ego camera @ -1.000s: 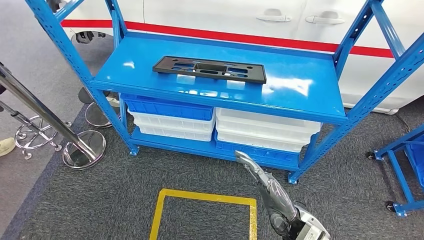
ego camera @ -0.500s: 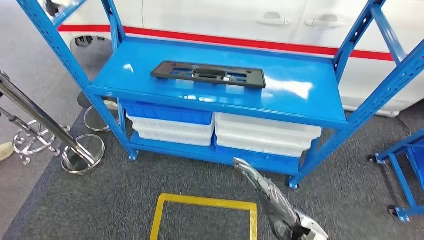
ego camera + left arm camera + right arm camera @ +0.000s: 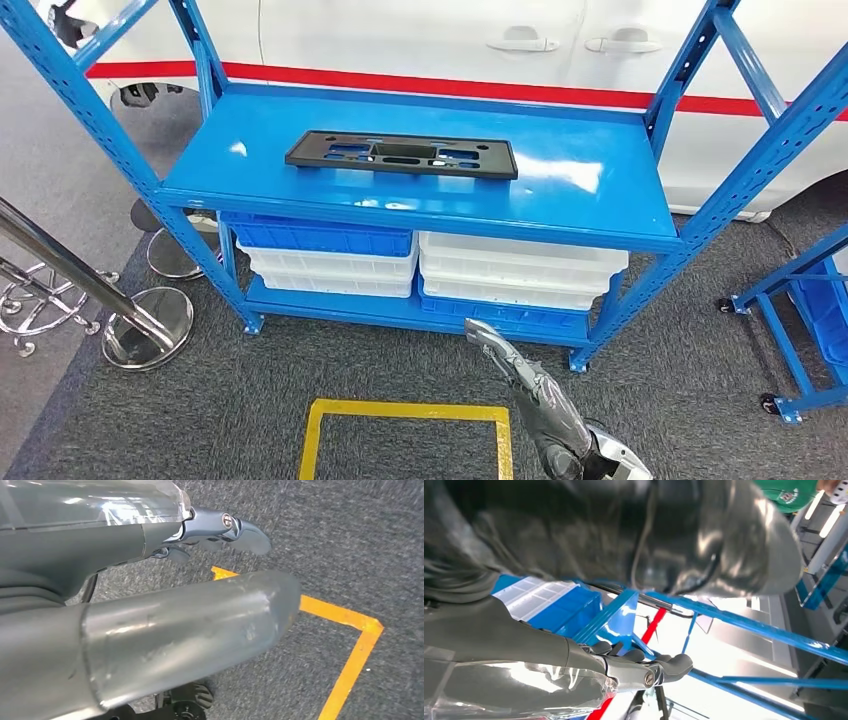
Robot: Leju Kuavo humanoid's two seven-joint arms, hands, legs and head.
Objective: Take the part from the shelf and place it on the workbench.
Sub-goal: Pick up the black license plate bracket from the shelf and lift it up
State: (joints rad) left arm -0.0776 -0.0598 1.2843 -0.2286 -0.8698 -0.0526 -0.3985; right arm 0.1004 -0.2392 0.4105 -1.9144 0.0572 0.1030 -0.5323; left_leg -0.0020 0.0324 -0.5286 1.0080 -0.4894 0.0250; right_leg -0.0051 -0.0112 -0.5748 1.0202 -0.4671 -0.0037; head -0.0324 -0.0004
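Observation:
A flat black plastic part (image 3: pixel 401 155) with several cutouts lies on the top board of the blue shelf (image 3: pixel 600 190), left of its middle and lengthwise along it. My right hand (image 3: pixel 515 370) hangs low in front of the shelf's bottom level, fingers stretched toward the bins, holding nothing. From its wrist, the right hand (image 3: pixel 634 672) has straight fingers with the blue shelf frame beyond them. My left hand (image 3: pixel 220 530) hangs over the grey carpet with thumb and fingers extended and nothing in them. Both hands are well below and apart from the part.
White and blue bins (image 3: pixel 520 270) fill the lower shelf level. A yellow taped square (image 3: pixel 405 410) marks the carpet before me. Chrome stanchion bases (image 3: pixel 145 325) stand at the left, a blue wheeled frame (image 3: pixel 790 300) at the right. A white car with a red stripe (image 3: pixel 450 88) stands behind.
The whole picture has shifted: the shelf sits a bit lower and further left, so the camera has moved. The part lies as before, and my right hand hangs about the same.

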